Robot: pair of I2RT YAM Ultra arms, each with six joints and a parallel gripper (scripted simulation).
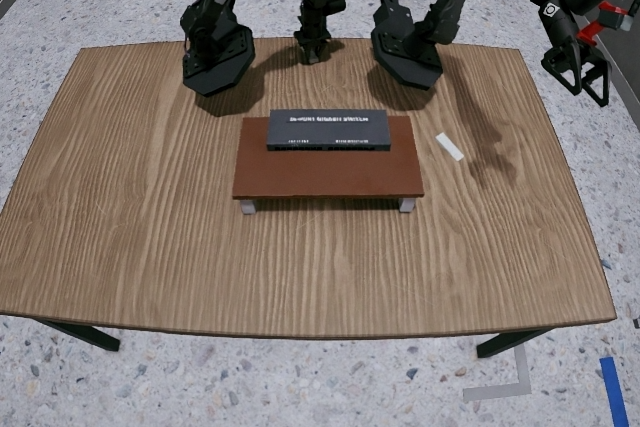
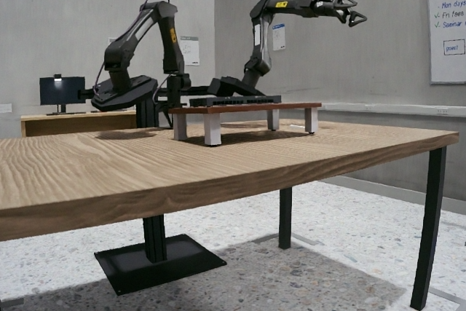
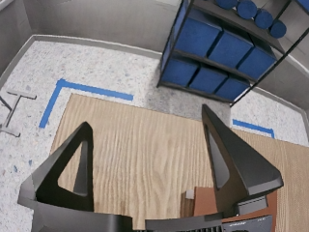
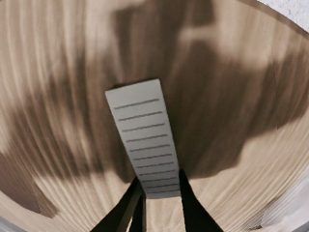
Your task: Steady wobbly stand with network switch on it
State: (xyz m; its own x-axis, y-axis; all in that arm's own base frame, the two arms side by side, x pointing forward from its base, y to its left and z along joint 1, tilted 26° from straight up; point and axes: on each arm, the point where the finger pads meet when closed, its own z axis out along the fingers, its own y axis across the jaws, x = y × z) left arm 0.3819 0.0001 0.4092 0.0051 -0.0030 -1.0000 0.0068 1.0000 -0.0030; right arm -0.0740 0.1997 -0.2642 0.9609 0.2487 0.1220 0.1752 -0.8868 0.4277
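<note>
One pale ruled wedge point(image 1: 312, 56) point(image 4: 145, 130) is held by the right gripper point(image 1: 312, 51) point(image 2: 167, 114) point(image 4: 160, 177); another white flat wedge point(image 1: 449, 146) point(image 2: 297, 126) lies beside the brown four-legged stand point(image 1: 325, 174) point(image 2: 245, 108) point(image 3: 205, 202), which bears the dark network switch point(image 1: 328, 131) point(image 2: 235, 100) point(image 3: 251, 224). The left gripper point(image 1: 591, 95) point(image 2: 360, 11) point(image 3: 141, 117) is wide. Levelling probably remains.

Network switch point(image 1: 328, 130) point(image 2: 235, 100) point(image 3: 248, 225) on stand point(image 1: 328, 174) point(image 2: 293, 105) point(image 3: 205, 203), on table point(image 1: 330, 267) point(image 2: 226, 172) point(image 3: 140, 145) point(image 4: 63, 97).

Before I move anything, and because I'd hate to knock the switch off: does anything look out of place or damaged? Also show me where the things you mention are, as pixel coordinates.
The network switch point(image 1: 328, 128) point(image 2: 235, 100) point(image 3: 248, 224) sits toward the arms' side of the stand point(image 1: 328, 174) point(image 2: 297, 105) point(image 3: 205, 205), not centred. A loose white wedge point(image 1: 449, 146) point(image 2: 297, 126) lies askew beside it, under no leg. I see no spill or damage.
</note>
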